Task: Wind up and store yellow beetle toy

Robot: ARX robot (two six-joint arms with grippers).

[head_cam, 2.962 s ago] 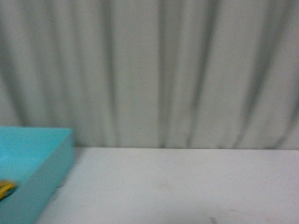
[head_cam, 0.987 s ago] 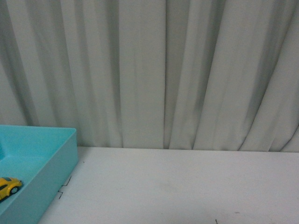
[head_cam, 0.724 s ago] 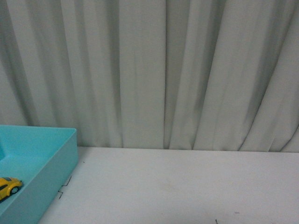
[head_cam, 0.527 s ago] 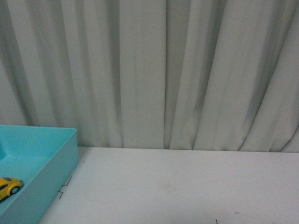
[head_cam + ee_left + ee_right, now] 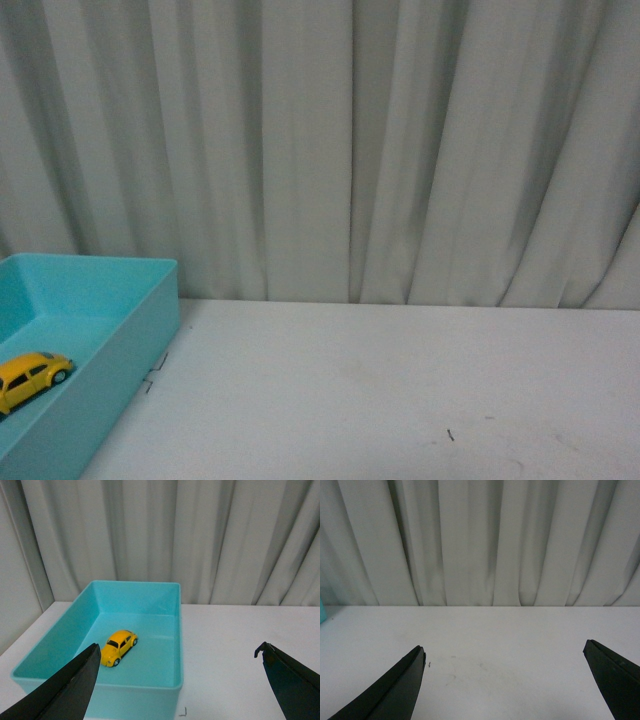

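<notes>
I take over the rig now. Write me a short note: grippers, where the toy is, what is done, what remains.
Left gripper: open, empty, apart from the bin.
Right gripper: open, empty, over bare table.
Yellow beetle toy: on its wheels on the floor of the turquoise bin, alone there.
Done: the toy is stored in the bin.
Left: nothing visible; whether it was wound up cannot be told from the pictures.

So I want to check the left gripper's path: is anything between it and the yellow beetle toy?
Yes. The left gripper is open and empty, outside the turquoise bin. The yellow beetle toy sits alone on the bin floor; only the near wall lies between them.
</notes>
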